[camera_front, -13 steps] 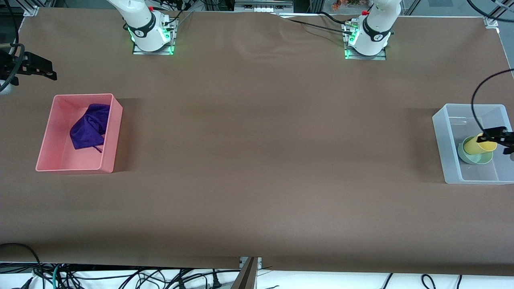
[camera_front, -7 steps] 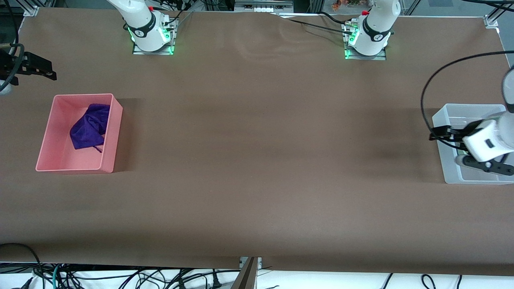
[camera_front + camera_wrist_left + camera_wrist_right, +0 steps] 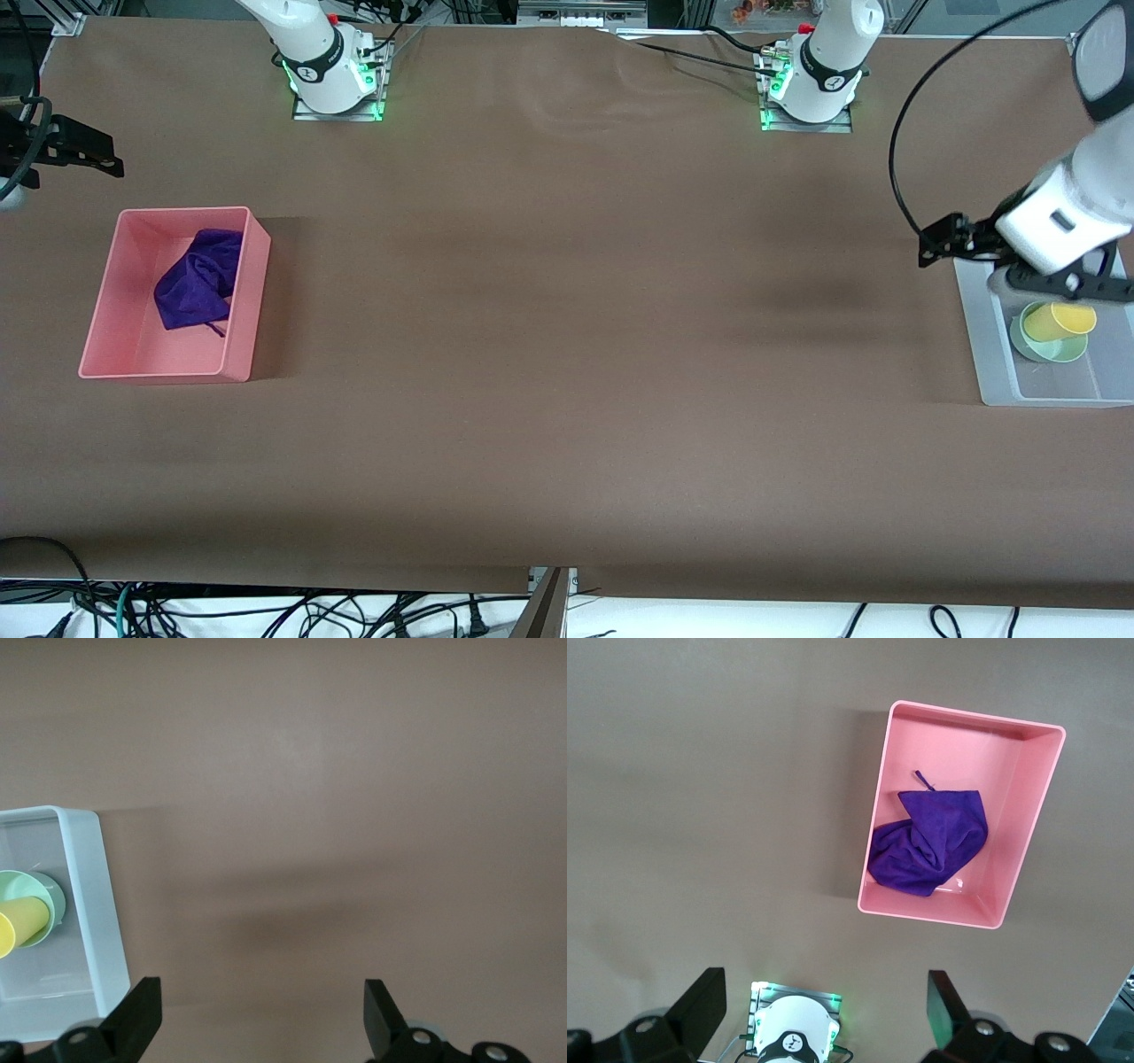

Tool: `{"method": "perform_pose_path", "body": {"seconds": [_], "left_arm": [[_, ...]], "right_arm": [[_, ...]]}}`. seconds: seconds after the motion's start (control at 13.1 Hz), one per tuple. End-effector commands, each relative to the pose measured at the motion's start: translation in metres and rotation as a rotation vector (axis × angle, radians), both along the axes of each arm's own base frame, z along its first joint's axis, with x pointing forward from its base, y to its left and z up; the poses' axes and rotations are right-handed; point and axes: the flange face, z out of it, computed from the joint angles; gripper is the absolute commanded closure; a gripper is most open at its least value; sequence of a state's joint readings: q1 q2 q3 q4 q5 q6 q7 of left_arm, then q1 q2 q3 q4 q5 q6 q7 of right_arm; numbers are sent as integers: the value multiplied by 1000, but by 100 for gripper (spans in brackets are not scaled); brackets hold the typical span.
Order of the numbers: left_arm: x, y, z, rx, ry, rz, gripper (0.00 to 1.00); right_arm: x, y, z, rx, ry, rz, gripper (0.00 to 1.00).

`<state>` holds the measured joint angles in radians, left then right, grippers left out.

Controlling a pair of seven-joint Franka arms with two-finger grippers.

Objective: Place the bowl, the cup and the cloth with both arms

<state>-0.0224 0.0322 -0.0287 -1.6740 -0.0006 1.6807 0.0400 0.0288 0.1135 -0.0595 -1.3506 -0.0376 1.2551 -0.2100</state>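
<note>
The yellow cup (image 3: 1056, 321) lies tilted in the mint-green bowl (image 3: 1054, 348) inside the clear bin (image 3: 992, 377) at the left arm's end of the table. My left gripper (image 3: 944, 243) hangs open and empty over the table just beside that bin's rim. In the left wrist view (image 3: 261, 1001) the bin (image 3: 89, 904), bowl (image 3: 31, 886) and cup (image 3: 19, 926) show to one side. The purple cloth (image 3: 197, 282) lies crumpled in the pink bin (image 3: 244, 301). My right gripper (image 3: 89, 151) waits open and empty, high beside the pink bin; its wrist view (image 3: 824, 988) shows the cloth (image 3: 926, 846).
The two arm bases with green lights (image 3: 335, 84) (image 3: 808, 93) stand along the table edge farthest from the front camera. The right arm's base also shows in the right wrist view (image 3: 793, 1032). Brown table cover (image 3: 567, 354) spans between the two bins.
My left gripper has come off the yellow cup, risen out of the clear bin and moved over the table beside it. The cup stays in the bowl. The right arm has not moved.
</note>
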Motion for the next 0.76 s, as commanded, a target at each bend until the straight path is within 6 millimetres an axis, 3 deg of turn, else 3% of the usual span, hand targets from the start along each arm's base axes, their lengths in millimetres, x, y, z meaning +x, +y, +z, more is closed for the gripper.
{"method": "perform_pose_path", "body": {"seconds": [0.0, 0.69], "left_arm": [[-37, -12, -6, -18, -27, 14, 0], [-36, -16, -7, -16, -26, 7, 0]], "right_arm": [[-2, -1, 1, 15, 0, -12, 0], [-2, -1, 1, 16, 0, -12, 0]]}}
